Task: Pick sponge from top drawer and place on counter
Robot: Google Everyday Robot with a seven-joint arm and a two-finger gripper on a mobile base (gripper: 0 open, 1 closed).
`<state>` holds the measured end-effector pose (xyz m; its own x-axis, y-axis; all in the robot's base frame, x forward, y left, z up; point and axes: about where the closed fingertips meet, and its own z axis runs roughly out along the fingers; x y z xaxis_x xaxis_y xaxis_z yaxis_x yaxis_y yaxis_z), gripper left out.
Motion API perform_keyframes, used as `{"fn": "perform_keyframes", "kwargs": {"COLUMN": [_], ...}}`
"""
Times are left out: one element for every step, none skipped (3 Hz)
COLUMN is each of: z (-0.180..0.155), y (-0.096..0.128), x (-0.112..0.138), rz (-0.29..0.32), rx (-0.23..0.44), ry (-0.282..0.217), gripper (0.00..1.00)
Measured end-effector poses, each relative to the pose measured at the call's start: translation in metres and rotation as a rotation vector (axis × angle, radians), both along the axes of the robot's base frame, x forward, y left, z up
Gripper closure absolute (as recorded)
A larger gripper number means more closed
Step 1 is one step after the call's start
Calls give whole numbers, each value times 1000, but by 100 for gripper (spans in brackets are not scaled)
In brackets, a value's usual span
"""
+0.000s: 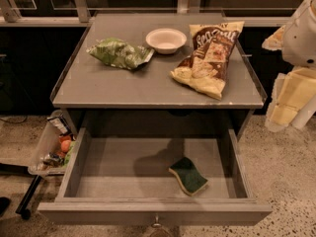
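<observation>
The sponge (188,175), dark green face over pale yellow foam, lies flat on the floor of the open top drawer (148,209), right of the middle and near the front panel. The drawer is pulled fully out under the counter (123,85), and its small metal knob (157,224) shows at the bottom edge. My gripper (288,113) hangs at the far right of the view, beside the counter's right end, above and to the right of the drawer. It is well apart from the sponge and holds nothing that I can see.
On the counter lie a light green snack bag (120,53), a white bowl (166,39) and a brown-and-cream chip bag (210,58). A clear plastic side bin (52,144) with snacks hangs at the drawer's left. A speckled floor surrounds the unit.
</observation>
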<state>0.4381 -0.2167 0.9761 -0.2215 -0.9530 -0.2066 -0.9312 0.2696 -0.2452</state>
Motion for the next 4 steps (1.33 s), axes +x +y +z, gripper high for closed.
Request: {"fn": "perform_keyframes", "kwargs": {"z": [0,-17,-69,-148], "y": [0,-3,-6,-5], "x": [0,-7,-23,-39], "rz": [0,-9,-46,-131], "rx": [0,53,184,315], "ry": [0,-10,5,46], "gripper": [0,0,0,0]}}
